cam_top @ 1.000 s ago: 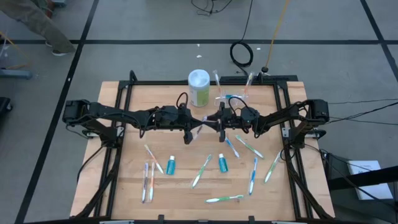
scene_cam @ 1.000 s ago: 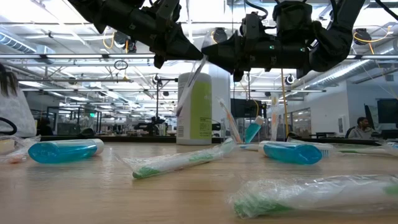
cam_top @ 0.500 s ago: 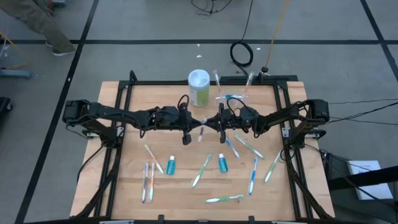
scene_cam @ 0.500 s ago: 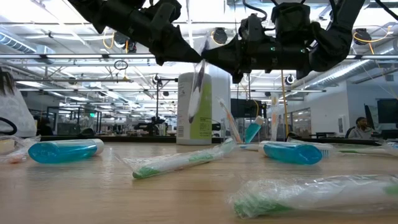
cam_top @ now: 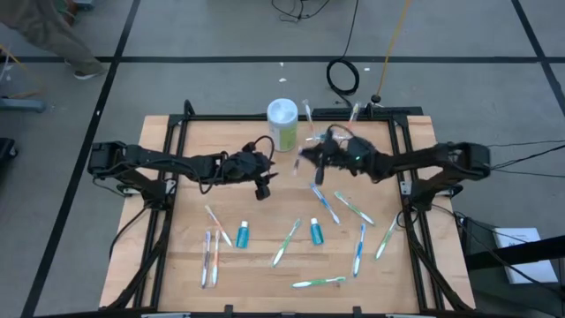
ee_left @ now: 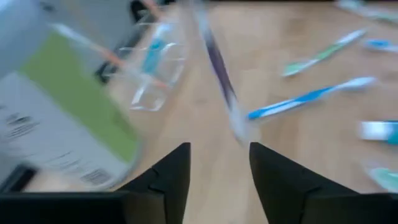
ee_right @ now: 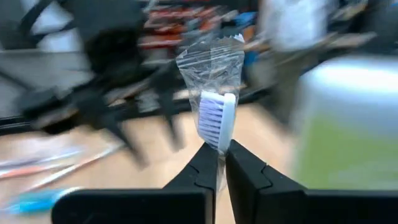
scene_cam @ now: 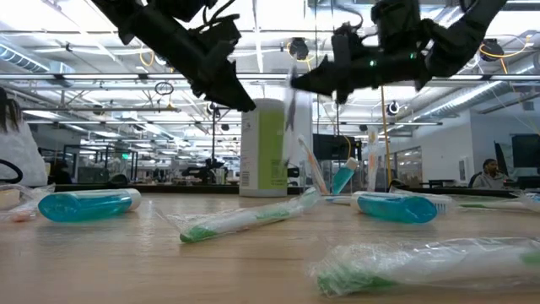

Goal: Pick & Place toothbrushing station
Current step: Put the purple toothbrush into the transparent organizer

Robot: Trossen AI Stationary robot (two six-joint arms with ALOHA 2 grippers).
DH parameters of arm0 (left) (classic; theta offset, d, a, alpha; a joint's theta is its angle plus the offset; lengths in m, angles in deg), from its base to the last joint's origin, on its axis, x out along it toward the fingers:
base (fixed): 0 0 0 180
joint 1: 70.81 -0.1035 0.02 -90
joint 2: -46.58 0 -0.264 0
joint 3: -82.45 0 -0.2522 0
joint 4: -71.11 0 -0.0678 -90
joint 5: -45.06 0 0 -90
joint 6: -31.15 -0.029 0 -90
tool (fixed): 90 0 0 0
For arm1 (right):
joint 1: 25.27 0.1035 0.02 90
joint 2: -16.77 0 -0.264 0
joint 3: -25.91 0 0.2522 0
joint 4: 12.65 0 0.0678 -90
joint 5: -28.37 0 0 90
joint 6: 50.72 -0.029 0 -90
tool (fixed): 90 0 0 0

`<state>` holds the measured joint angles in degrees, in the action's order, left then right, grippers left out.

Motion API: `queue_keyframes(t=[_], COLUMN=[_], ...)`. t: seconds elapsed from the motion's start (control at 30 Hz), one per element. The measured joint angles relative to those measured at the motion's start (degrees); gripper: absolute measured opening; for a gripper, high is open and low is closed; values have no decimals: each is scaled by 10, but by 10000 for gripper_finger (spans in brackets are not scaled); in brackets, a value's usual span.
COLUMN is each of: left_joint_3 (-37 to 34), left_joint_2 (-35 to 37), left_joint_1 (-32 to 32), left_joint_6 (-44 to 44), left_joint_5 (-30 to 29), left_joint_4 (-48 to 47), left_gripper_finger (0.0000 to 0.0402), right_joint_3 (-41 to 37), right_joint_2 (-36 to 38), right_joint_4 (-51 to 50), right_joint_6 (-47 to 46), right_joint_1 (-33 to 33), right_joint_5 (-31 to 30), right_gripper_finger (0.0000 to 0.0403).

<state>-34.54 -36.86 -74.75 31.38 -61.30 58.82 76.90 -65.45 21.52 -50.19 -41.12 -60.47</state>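
Note:
My right gripper is in the air over the table's far middle, shut on a toothbrush in clear wrap, next to the green-and-white canister. My left gripper is open just to the left of it, with nothing between its fingers; its wrist view shows the purple-handled brush ahead of it. The toothbrushing station, a clear holder with brushes upright in it, stands on the table at the far edge, right of the canister. My right gripper pinches the wrapped toothbrush between its two fingertips, just beside the bristle head. The fingers reach in about level from the table's right side and lie across the brush. The brush is lifted clear of the table, and its handle hangs down below the fingers.
Several wrapped toothbrushes and two small teal tubes lie loose on the near half of the table. A black frame borders the wooden top. A person's legs show on the floor at the far left.
Both grippers had the toothbrush between them. My left gripper has let go and drawn back toward the table's left. My right gripper has carried the brush toward the far edge, nearer the canister and the station. The brush now hangs from the right gripper alone.

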Motion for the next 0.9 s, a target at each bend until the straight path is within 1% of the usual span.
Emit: queue_keyframes(t=[0.1, 0.17, 0.23, 0.33, 0.5, 0.7, 0.83, 0.9], left_joint_3=[0, 0, 0, 0, 0, 0, 0, 0], left_joint_2=[-1, 0, 0, 0, 0, 0, 0, 0], left_joint_1=[0, 0, 0, 0, 0, 0, 0, 0], left_joint_6=[-8, -27, -45, -58, -57, -60, -59, -60], left_joint_5=[-20, -20, -20, -20, -20, -20, -19, -19], left_joint_4=[-1, 1, 0, 2, 3, 13, 26, 33], left_gripper_finger=[183, 184, 182, 178, 177, 177, 177, 177], right_joint_3=[0, 0, 0, 0, 0, 0, 0, 0], right_joint_2=[62, 92, 108, 107, 67, 19, -4, -16], right_joint_4=[-45, -81, -107, -114, -113, -94, -97, -96], right_joint_6=[60, 71, 73, 52, 55, 50, 44, 23], right_joint_1=[-20, -40, -64, -100, -132, -142, -135, -128], right_joint_5=[-82, -138, -164, -160, -159, -158, -145, -144], right_gripper_finger=[8, 8, 8, 8, 8, 13, 21, 23])
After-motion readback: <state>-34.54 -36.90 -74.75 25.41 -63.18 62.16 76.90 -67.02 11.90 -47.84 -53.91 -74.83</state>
